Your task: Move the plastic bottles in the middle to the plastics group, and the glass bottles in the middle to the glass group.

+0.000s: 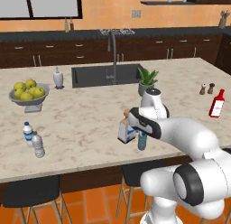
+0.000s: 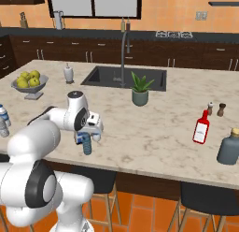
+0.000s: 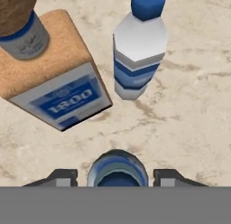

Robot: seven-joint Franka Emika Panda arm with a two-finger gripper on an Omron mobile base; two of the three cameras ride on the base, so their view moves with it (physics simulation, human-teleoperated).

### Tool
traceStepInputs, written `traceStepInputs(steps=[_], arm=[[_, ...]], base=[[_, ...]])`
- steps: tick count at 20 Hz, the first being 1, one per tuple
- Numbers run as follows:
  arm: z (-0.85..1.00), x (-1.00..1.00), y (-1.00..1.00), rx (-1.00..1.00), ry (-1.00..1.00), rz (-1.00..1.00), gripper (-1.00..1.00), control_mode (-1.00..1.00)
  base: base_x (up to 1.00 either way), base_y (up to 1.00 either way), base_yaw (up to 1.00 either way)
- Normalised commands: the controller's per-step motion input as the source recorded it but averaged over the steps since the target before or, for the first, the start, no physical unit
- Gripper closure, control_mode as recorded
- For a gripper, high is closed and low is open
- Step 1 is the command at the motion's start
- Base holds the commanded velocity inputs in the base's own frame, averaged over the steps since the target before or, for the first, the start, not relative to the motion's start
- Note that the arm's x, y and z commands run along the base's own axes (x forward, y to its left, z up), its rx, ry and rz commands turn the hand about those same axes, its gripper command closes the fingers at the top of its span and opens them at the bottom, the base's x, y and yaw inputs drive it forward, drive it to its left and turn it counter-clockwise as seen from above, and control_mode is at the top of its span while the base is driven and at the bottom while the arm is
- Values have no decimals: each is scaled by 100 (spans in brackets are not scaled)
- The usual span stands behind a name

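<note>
The slim blue-tinted plastic bottle (image 1: 142,142) (image 2: 87,145) stands near the counter's front edge. My gripper (image 1: 141,133) (image 2: 87,136) (image 3: 116,177) hangs open right above it, one fingertip on either side of its round top (image 3: 117,170), with small gaps. Beside it stands the square glass bottle (image 1: 126,129) (image 3: 58,90) with a tan cork and a blue "1800" label. In the hand view a second plastic bottle (image 3: 137,51) with a blue cap and blue label stands beyond. The plastics group (image 1: 34,139) sits far left. The red bottle (image 1: 217,104) (image 2: 201,128) stands far right.
A potted plant (image 1: 147,82) (image 2: 139,90) stands behind the middle bottles, with the sink (image 1: 106,75) further back. A fruit bowl (image 1: 29,95) is at the left. Salt and pepper shakers (image 1: 207,88) are near the red bottle. A dark grey corked bottle (image 2: 228,148) sits at the right edge.
</note>
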Motion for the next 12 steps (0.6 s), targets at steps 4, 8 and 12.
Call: traceStepInputs(steps=[4, 8, 12], arm=[[0, -1, 0, 0, -1, 0, 100, -100], [29, -29, 17, 0, -6, 0, 100, -100], [79, -60, 58, 0, -7, 5, 100, -100]], base=[[0, 0, 0], [0, 0, 0], [0, 0, 0]])
